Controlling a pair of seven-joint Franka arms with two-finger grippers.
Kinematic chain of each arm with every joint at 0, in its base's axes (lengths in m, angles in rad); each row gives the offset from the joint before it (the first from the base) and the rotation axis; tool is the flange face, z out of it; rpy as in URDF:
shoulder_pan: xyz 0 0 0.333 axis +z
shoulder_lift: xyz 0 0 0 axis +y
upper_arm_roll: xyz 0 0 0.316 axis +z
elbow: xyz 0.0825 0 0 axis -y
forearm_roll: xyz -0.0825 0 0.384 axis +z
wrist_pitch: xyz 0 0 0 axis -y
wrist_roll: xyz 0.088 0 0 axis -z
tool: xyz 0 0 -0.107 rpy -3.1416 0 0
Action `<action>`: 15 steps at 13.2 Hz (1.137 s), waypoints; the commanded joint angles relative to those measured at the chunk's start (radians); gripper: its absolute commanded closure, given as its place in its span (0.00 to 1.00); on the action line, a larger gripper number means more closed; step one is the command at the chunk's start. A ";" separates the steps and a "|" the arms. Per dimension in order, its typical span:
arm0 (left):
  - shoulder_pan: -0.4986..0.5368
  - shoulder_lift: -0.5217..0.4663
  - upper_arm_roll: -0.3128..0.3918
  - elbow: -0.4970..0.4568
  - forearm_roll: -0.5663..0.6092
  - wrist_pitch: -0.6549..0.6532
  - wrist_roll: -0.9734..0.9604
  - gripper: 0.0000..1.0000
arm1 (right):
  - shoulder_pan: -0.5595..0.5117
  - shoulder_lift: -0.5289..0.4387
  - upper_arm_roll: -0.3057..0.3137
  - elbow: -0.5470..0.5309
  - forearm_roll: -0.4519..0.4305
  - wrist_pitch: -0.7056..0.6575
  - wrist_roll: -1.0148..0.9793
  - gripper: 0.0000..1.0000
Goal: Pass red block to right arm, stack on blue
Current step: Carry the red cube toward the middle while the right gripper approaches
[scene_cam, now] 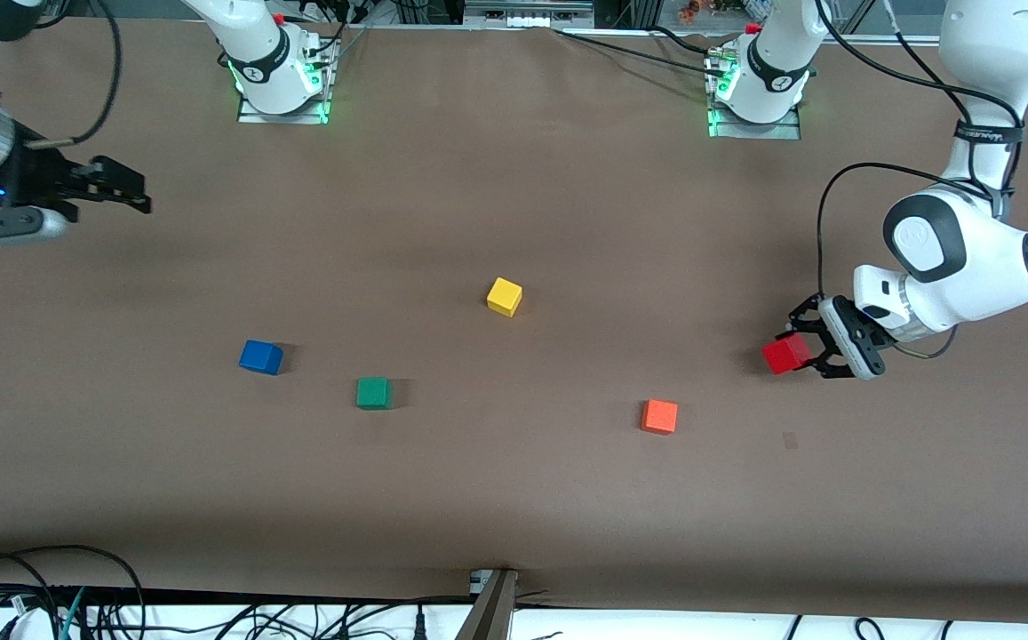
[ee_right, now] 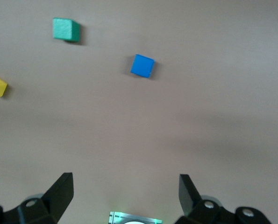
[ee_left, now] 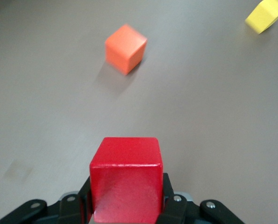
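My left fingers point(ee_left: 174, 210) clamp the red block point(scene_cam: 785, 354), held in the air over the counter point(scene_cam: 514, 498) at the left arm's end. My left gripper point(scene_cam: 811, 342) carries one of five blocks. Four lie on the counter, well apart: one orange point(scene_cam: 659, 416), one yellow point(scene_cam: 504, 296), one green point(scene_cam: 373, 392), one blue point(scene_cam: 260, 356). My right gripper point(scene_cam: 127, 188) moves over the other end, fingers spread wide.

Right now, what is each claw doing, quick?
Left gripper: closed on the red block, above the table.
Right gripper: open, empty, moving.
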 commanded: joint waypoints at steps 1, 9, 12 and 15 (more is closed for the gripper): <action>-0.004 -0.024 -0.028 -0.002 -0.159 -0.061 0.121 1.00 | 0.069 0.142 0.000 0.076 0.088 -0.007 0.014 0.00; -0.016 -0.015 -0.253 0.039 -0.712 -0.179 0.269 1.00 | 0.096 0.452 0.001 0.076 0.893 0.140 0.074 0.00; -0.071 0.000 -0.299 0.053 -0.923 -0.177 0.377 1.00 | 0.197 0.464 0.006 0.050 1.134 0.200 0.075 0.00; -0.100 0.008 -0.342 0.085 -1.023 -0.174 0.383 1.00 | 0.251 0.461 0.015 0.022 1.317 0.286 0.070 0.00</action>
